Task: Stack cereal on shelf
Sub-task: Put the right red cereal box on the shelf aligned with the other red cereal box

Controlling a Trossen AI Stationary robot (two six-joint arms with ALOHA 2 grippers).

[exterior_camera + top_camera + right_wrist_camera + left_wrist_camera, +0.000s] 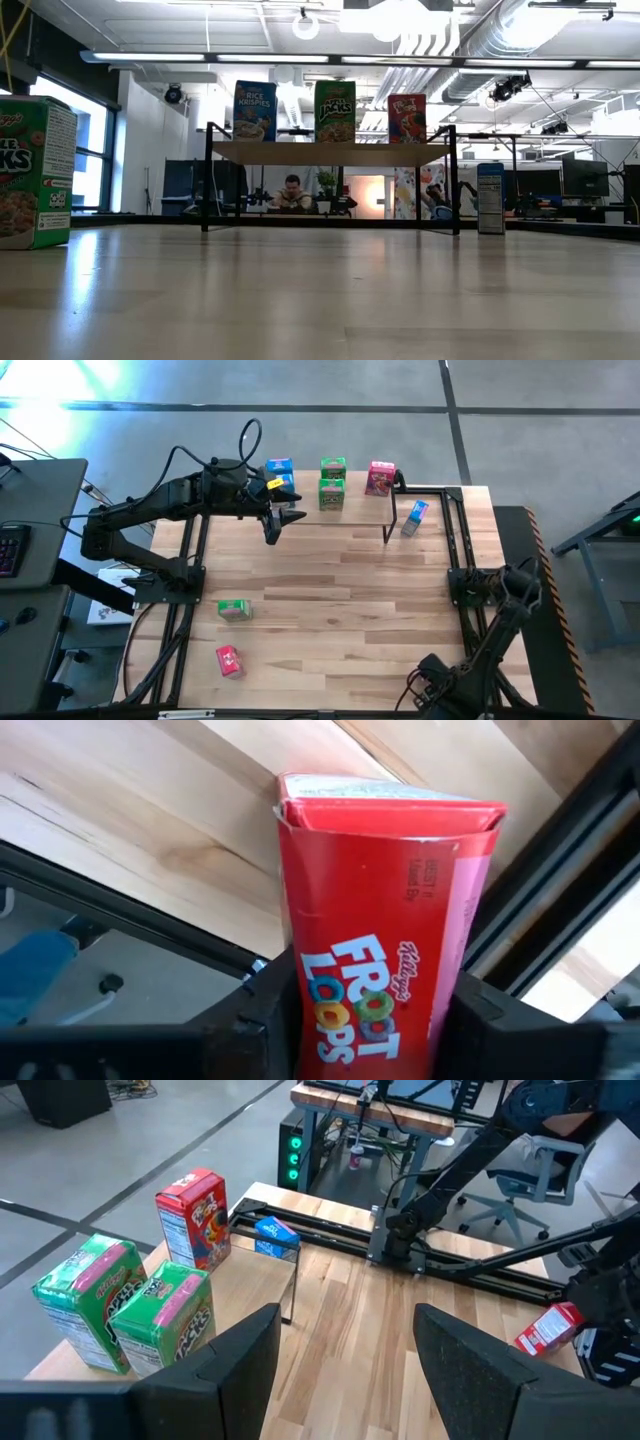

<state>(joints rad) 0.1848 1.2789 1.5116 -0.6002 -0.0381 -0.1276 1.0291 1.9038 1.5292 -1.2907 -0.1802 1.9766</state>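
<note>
The right gripper (375, 1010) at 5 o'clock squeezes a red box (385, 920). A pink box (229, 660) lies at 7 o'clock and a green box (234, 610) just past it. At 12 o'clock, the left gripper (280, 521) hangs open beside the shelf (330, 153), which holds blue, green and red boxes.

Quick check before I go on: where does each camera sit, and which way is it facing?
High: overhead, straight down on the table; both arms show.
Low: tabletop height, facing the shelf; no arm.
Left wrist: over the shelf, past the open left pincer toward the right arm.
Right wrist: close on the red box in the right pincer.
Shared: left wrist also sees that red box.
</note>
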